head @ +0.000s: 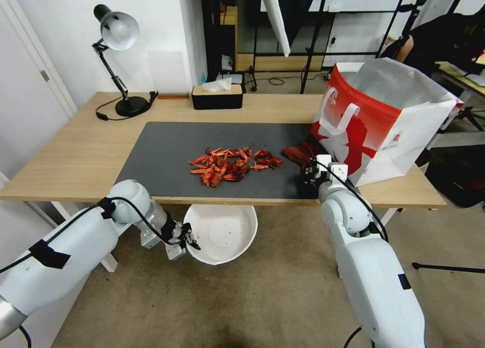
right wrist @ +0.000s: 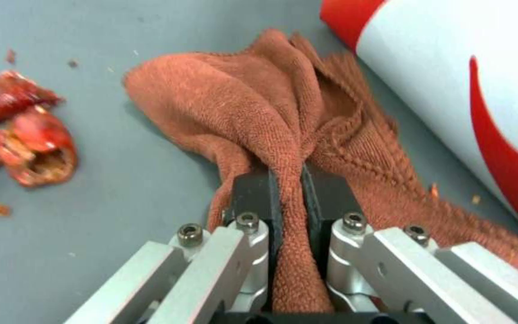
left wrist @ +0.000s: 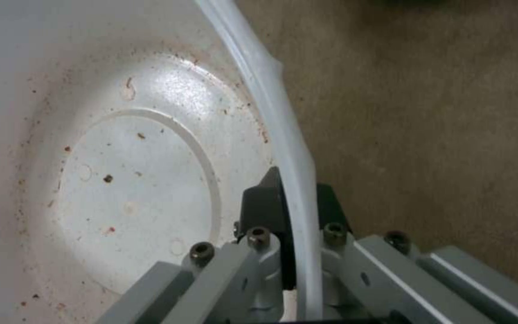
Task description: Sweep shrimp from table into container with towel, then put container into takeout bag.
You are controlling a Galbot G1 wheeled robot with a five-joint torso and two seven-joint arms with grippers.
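Right claw (right wrist: pixel 289 180) pinching towel (right wrist: pixel 259 108) | shrimp (head: pixel 230 163) beside it

towel (right wrist: pixel 259 112): rough looped terry cloth, matt, pinched between black fingers (right wrist: pixel 253 198)
container (left wrist: pixel 121 180): thin smooth white plastic, faint sheen, rim between fingers (left wrist: pixel 265 207)
table (head: pixel 76 151): light wood, matt grey mat

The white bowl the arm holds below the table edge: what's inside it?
The bowl holds no shrimp, just reddish specks and crumbs on its bottom and walls. The left end effector is clamped on its rim. The near part of the inside is hidden behind the fingers.
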